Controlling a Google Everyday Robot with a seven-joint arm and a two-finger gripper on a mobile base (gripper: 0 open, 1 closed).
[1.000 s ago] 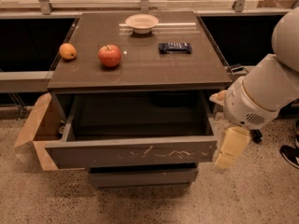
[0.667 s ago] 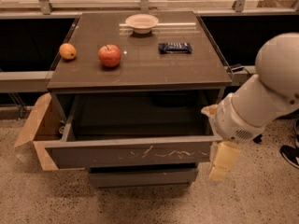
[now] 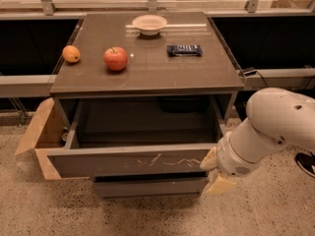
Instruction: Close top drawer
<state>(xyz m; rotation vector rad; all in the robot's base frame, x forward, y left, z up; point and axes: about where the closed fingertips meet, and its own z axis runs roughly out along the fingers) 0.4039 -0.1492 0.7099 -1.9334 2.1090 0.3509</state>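
A: Nearest thing?
B: Gripper (image 3: 216, 173), pale, low at the right end of the top drawer's (image 3: 133, 160) scratched front panel, at or just beside its corner. Contact: cannot tell. Open or closed: at least partly open; how far, and whether the fingers are moving, cannot tell. Nothing visibly held.
A: Why that spot?
B: My judgement: the panel has no handle, so a flat push on the front is the way to close it. The arm (image 3: 275, 127) reaches in from the right, hence the right end. An off-centre push may skew the drawer.
A: The drawer itself?
B: Pulled well out. The narrower lower drawer front (image 3: 147, 187) sits beneath it, set back.
A: Beyond?
B: Cardboard box (image 3: 42, 132) on the floor, left of the cabinet. On the cabinet top (image 3: 147, 77): apple (image 3: 115, 58), orange (image 3: 71, 53), dark packet (image 3: 184, 49), white bowl (image 3: 149, 23) farthest back.
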